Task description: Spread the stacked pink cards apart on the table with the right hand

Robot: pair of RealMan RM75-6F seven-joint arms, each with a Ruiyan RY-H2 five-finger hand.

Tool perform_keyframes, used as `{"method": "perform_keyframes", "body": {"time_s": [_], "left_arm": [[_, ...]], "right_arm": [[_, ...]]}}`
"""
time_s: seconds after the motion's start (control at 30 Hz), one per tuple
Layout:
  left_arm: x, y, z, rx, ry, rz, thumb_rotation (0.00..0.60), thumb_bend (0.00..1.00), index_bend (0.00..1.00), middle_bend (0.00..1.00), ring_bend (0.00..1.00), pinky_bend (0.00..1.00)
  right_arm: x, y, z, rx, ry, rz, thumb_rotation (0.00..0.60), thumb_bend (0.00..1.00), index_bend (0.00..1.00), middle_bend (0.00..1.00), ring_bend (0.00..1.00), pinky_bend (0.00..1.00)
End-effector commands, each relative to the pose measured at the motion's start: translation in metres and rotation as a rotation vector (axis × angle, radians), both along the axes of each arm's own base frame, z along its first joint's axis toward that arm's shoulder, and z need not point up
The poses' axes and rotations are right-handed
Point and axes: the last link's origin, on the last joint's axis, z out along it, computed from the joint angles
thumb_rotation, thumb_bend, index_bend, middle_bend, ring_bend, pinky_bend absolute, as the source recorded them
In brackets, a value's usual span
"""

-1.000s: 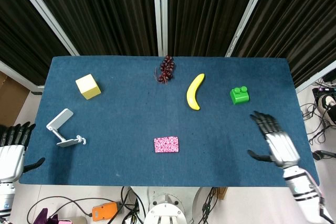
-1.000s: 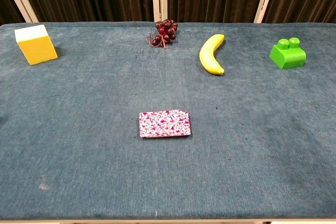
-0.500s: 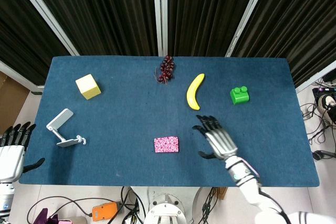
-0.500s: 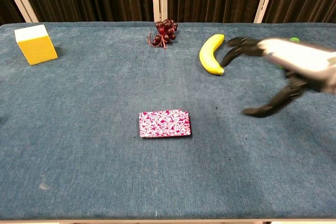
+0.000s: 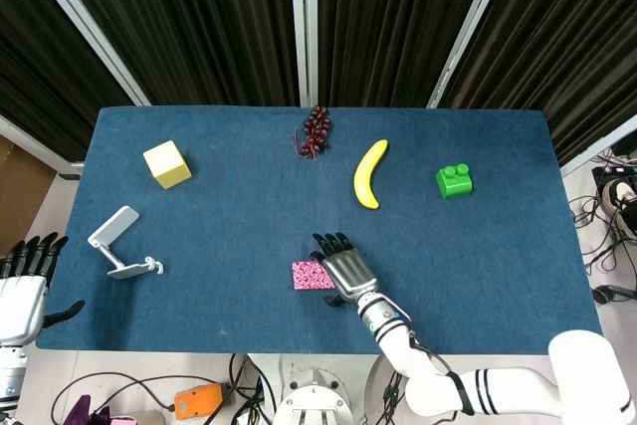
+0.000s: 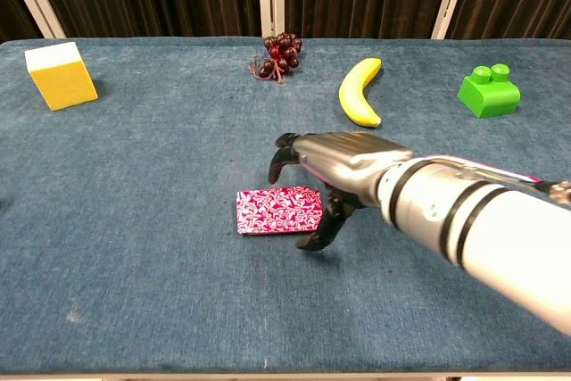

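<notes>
The stacked pink cards (image 5: 310,275) (image 6: 275,210) lie as one neat patterned pile near the front middle of the blue table (image 5: 239,216). My right hand (image 5: 345,264) (image 6: 335,164) hovers over the pile's right end, palm down, fingers spread; its thumb reaches down beside the right edge of the cards. Whether it touches the cards I cannot tell. My left hand (image 5: 22,281) stays off the table's front left corner, fingers apart, holding nothing.
A banana (image 5: 369,173), a green block (image 5: 454,180), a bunch of dark grapes (image 5: 316,130) and a yellow cube (image 5: 166,163) lie along the far half. A grey-white hinged tool (image 5: 119,244) sits at the left.
My right hand has swept left from the table's right side to just over the right end of the pink cards. The cards and the left hand have not moved.
</notes>
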Motion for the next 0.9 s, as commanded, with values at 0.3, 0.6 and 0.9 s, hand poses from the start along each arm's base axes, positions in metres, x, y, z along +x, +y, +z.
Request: {"method": "perform_keyframes", "body": {"time_s": [0.3, 0.6, 0.9], "left_arm": [[-0.0035, 0.0026, -0.0003, -0.003, -0.001, 0.002, 0.6, 0.05, 0.09, 0.06, 0.0, 0.01], [-0.004, 0.0042, -0.001, -0.005, 0.001, 0.002, 0.6, 0.05, 0.09, 0.06, 0.0, 0.01], [-0.0044, 0.0044, -0.0011, -0.004, 0.0, 0.004, 0.6, 0.05, 0.09, 0.06, 0.0, 0.01]], "right_arm": [[0.005, -0.0058, -0.0103, -0.015, 0.011, -0.011, 0.6, 0.35, 0.32, 0.06, 0.0, 0.06], [0.0064, -0.0093, -0.0105, -0.004, 0.018, -0.026, 0.6, 0.36, 0.33, 0.06, 0.0, 0.06], [0.0071, -0.009, -0.0099, 0.013, 0.015, -0.035, 0.6, 0.4, 0.34, 0.06, 0.0, 0.06]]}}
